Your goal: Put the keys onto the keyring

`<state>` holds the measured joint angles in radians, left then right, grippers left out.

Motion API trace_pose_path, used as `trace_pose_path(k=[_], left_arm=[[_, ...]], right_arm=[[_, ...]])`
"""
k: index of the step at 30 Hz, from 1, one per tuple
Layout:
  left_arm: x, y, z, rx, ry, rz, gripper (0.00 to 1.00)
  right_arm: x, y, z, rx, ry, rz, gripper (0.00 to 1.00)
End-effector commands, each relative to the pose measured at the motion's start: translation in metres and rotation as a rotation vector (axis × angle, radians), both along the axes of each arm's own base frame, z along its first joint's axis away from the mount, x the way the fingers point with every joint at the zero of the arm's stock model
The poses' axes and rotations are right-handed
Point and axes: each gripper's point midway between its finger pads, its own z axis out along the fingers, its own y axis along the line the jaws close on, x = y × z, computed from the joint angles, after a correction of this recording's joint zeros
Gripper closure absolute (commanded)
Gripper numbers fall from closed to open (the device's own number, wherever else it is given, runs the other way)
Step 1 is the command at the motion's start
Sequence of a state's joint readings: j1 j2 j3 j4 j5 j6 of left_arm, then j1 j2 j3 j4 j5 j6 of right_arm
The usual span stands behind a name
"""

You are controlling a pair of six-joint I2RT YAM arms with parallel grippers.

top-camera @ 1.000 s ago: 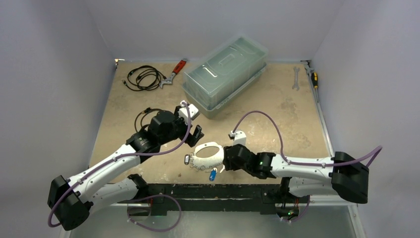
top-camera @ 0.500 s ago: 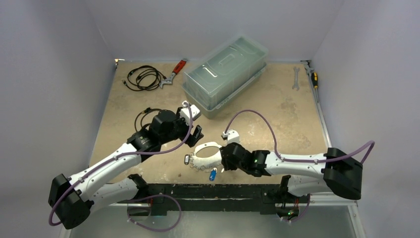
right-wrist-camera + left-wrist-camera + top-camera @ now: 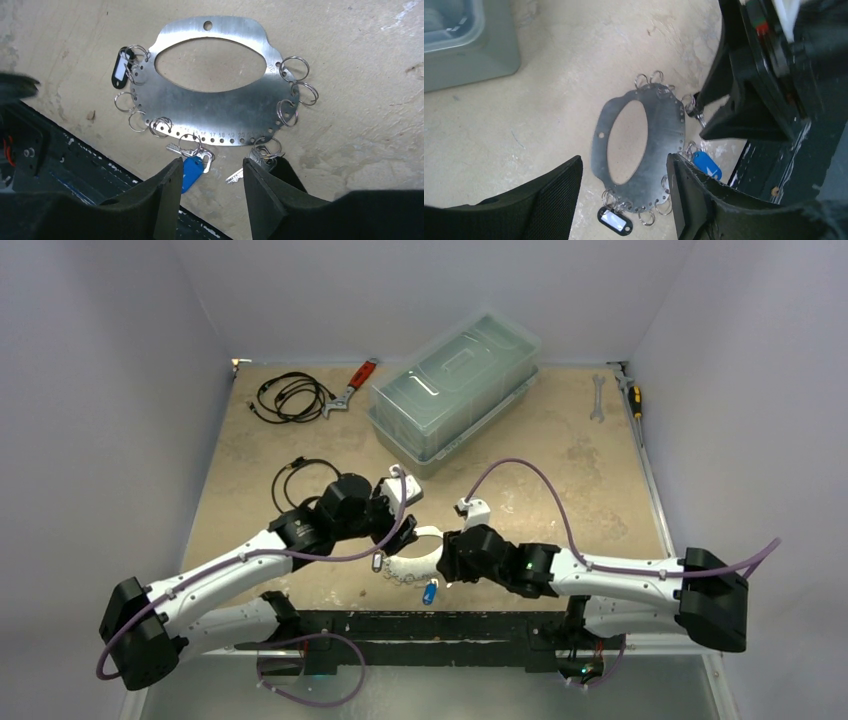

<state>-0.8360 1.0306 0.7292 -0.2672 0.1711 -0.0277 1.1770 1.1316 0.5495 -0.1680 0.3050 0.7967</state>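
While both my arms crowd toward the near edge of the table [image 3: 580,460], the top view shows the keyring [image 3: 412,565] lying flat between them. My left gripper [image 3: 402,530] is over its far-left side and my right gripper [image 3: 445,560] is at its right end, touching or just beside it; I cannot tell which. From my left wrist, my left jaws stand wide apart over the plate and hold nothing. One black-tagged key [image 3: 614,220] and one blue-tagged key [image 3: 707,165] lie at its rim. From my right wrist, my right jaws are roughly half parted with nothing clamped, and the blue tag and a third key [image 3: 235,175], its black tag partly hidden, lie in the gap. I count one keyring, three keys and about nine split rings [image 3: 294,67]. Whether the third key is threaded I cannot tell. I judge that key is the step in hand. My left should press bare metal, not a ring, so the plate cannot skate, and my right should close low on the key's head.
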Motion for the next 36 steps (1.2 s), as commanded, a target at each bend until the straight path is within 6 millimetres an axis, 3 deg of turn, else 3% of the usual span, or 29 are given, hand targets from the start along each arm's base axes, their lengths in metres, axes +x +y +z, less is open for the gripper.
trace_pose_path(k=[1,11,16,24,36], left_arm=[[-0.017,-0.009,-0.012,0.03,-0.115,-0.203,0.4],[-0.062,-0.028,-0.049,0.341,-0.311,-0.603,0.39],[-0.063,-0.037,-0.073,0.449,-0.341,-0.719,0.4],[-0.051,-0.051,-0.096,0.524,-0.402,-0.803,0.54],[-0.061,-0.055,-0.118,0.524,-0.352,-0.888,0.62]], right_arm=[[0.005,-0.014,0.011,0.034,-0.011,-0.101,0.48],[0.033,-0.062,0.057,0.106,-0.225,-0.286,0.38],[0.038,-0.083,0.071,0.1,-0.274,-0.354,0.37],[0.037,-0.096,0.098,0.211,-0.325,-0.376,0.36],[0.034,-0.09,0.093,0.22,-0.318,-0.338,0.36]])
